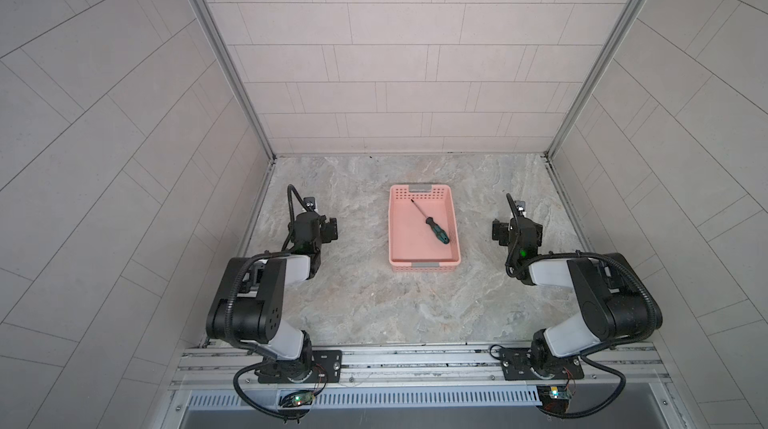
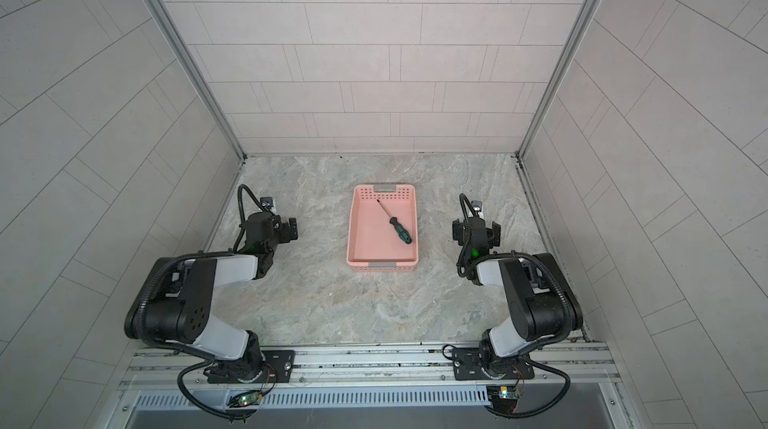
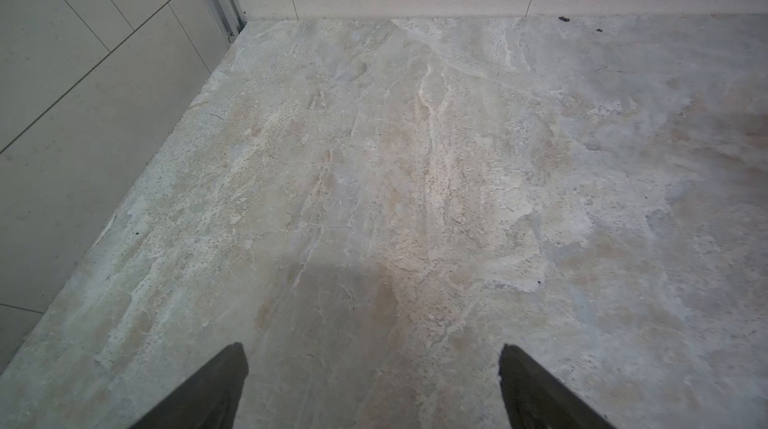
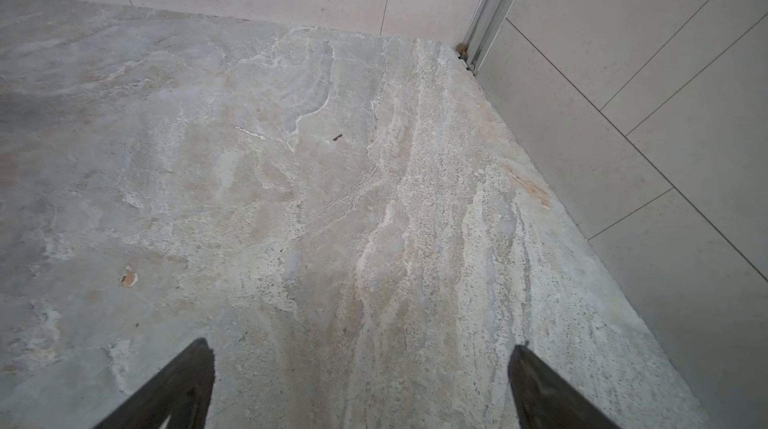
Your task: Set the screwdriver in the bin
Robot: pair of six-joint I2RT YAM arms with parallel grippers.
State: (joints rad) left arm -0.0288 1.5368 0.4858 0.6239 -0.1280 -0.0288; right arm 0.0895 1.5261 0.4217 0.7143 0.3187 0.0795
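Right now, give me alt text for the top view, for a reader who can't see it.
A green-handled screwdriver lies diagonally inside a pink bin at the middle of a marble table. The left gripper and right gripper hang open on either side of the bin, holding nothing.

screwdriver (image 1: 432, 225) lies diagonally in bin (image 1: 399, 265), handle toward near-right corner. bin mid-desk (image 1: 374, 302). left gripper (image 1: 328, 231) left of bin, right gripper (image 1: 498, 233) right of it, both well apart from it.
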